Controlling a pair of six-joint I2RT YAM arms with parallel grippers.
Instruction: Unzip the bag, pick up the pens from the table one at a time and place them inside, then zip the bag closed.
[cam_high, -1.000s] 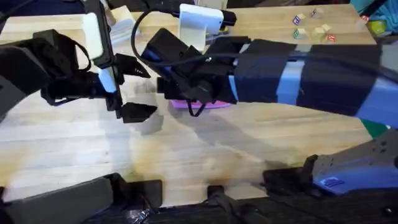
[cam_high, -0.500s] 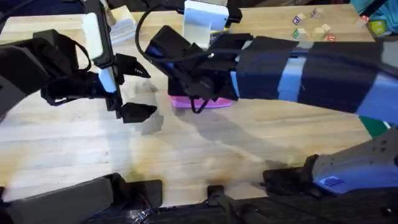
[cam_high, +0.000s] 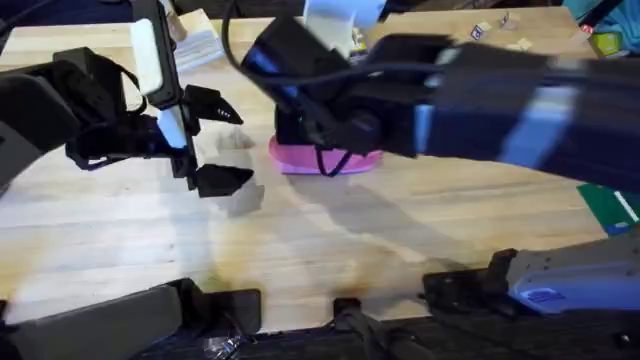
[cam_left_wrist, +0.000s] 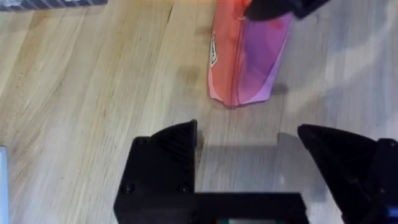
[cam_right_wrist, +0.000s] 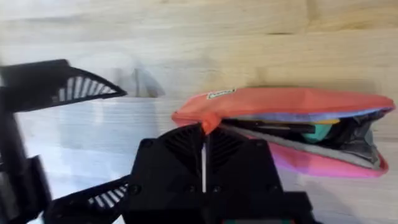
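The pink bag (cam_high: 325, 160) lies on the table (cam_high: 300, 250) at mid-back, half under my right arm. In the right wrist view the bag (cam_right_wrist: 280, 102) gapes open along its zipper, with slim pens (cam_right_wrist: 280, 127) and a teal thing lying inside. My right gripper (cam_right_wrist: 203, 134) is shut at the narrow end of that opening, pinching the bag at its zipper; the pull tab is hidden. My left gripper (cam_high: 222, 142) hovers open just left of the bag, holding nothing. In the left wrist view its fingertips (cam_left_wrist: 168, 155) stand wide apart short of the bag's end (cam_left_wrist: 242, 62).
A white part of my right gripper shows at the back, just behind the bag. Small coloured blocks (cam_high: 505, 40) lie at the back right and a green item (cam_high: 612, 210) at the right edge. A pale stack (cam_high: 195, 45) lies at the back left.
My right arm has swung toward the back and right, and more of the pink bag shows beneath it. The left arm has not moved.
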